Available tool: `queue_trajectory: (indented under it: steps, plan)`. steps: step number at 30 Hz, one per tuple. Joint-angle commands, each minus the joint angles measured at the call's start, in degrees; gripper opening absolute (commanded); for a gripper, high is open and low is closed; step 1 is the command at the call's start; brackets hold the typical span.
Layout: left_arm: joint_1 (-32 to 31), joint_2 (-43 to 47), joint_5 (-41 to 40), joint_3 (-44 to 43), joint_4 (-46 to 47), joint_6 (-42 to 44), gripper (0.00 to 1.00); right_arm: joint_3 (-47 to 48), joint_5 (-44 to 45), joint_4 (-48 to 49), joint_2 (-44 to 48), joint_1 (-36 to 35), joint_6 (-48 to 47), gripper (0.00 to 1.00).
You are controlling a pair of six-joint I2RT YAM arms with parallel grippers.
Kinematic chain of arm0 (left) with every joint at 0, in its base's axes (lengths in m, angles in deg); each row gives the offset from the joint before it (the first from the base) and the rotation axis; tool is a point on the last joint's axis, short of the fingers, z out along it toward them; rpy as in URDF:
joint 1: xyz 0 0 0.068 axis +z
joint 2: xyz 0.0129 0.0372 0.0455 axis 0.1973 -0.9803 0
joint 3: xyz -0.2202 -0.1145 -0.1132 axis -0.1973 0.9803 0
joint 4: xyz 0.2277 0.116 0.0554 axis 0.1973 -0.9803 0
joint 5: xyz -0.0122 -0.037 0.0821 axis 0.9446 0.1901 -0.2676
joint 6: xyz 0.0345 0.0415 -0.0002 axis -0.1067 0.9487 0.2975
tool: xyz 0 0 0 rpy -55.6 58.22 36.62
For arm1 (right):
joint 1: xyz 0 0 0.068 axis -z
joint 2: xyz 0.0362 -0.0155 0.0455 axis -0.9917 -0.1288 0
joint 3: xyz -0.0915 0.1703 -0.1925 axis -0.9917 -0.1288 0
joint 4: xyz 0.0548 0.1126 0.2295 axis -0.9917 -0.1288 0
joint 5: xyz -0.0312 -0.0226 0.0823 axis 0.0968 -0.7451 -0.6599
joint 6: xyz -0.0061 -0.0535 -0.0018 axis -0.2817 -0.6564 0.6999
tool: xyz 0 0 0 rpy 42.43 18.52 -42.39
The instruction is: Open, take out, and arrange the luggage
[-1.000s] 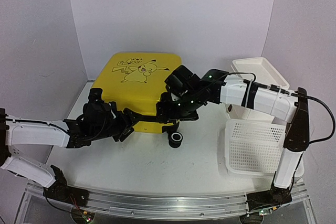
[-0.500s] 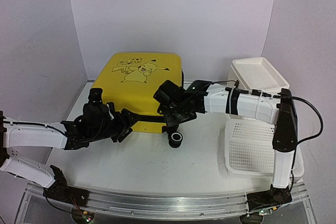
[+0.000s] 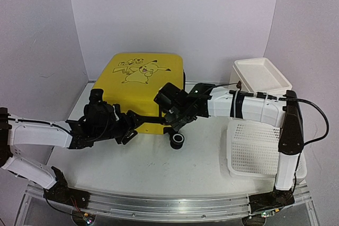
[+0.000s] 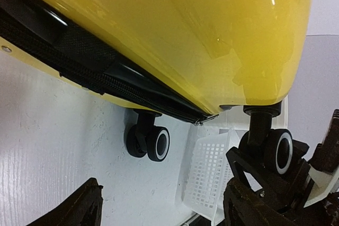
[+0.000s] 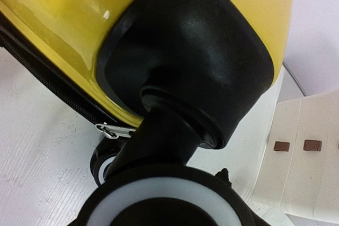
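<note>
**Both grippers at the near edge of the closed luggage**

Your left gripper [image 3: 132,123] sits low over the desk [image 3: 137,168], at the near side of the luggage [image 3: 140,86]. Its fingers [image 4: 79,210] are spread wide with nothing between them, pointing along the black zipper band [image 4: 79,56].

The luggage lies flat toward the back of the desk, left of centre. Its yellow lid faces up with the cartoon drawing [image 3: 140,70] showing, and the shell looks closed along the zipper band. At its near right corner you can see the lower wheel [image 3: 177,141] down by the desk.

Your right gripper [image 3: 170,116] is at that same corner, right up against the upper wheel [image 5: 164,199] and its black housing [image 5: 196,62], which fill the right wrist view. A metal zipper pull [image 5: 108,129] hangs beside the housing. You cannot tell from these views whether this gripper is spread or pinching the wheel.

Further right, the white perforated basket [image 3: 254,149] lies on the desk, and the white cabinet [image 3: 262,75] stands behind it.
</note>
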Motion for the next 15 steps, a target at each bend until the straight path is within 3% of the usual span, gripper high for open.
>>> queue_trajectory:
  steps: [1, 6, 9, 11, 15]
  plan:
    - [-0.22, -3.74, 5.85, -4.43, 3.59, -2.65, 0.79, -1.33, -9.3, 5.91, 6.13, 0.89, -8.83, 0.17]
    - [-1.16, -9.5, 8.18, -5.95, 11.09, -9.0, 0.72, -1.49, -19.9, 6.11, 7.86, 1.59, -10.1, 0.07]
    - [-2.77, -12.17, 5.46, -8.1, 11.5, -10.93, 0.7, -3.62, -31.19, 7.9, 9.52, 1.59, -10.36, 0.04]
    - [-3.1, -13.95, 3.86, -8.48, 11.49, -12.65, 0.7, -4.87, -29.48, 9.53, 10.33, 1.59, -10.99, 0.04]
    - [-2.77, -15.27, -2.86, -8.04, 11.24, -11.33, 0.68, -6.01, -15.29, 8.02, 10.83, 1.59, -16.61, 0.04]
